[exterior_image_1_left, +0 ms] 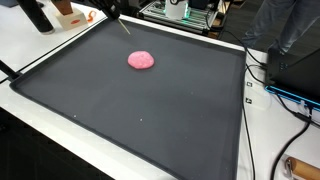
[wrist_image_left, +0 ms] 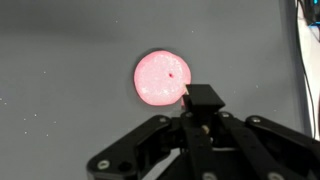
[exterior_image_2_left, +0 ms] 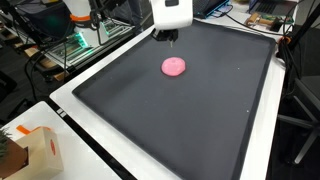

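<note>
hand (wrist_image_left: 200, 118) is dark on dark and cut off low in the wrist view, but we reckon it's pinched on a light wood-coloured stick (wrist_image_left: 205, 98). pink disc (wrist_image_left: 162, 78) lies on the black mat (exterior_image_1_left: 150, 110), just past the stick's tip.

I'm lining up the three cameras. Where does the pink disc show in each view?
In an exterior view: pink disc in the upper middle, slightly left of centre.
In an exterior view: upper middle, slightly right of centre.
Wrist view: at the centre.
Shared landmark: the dark mat it lies on.
</note>
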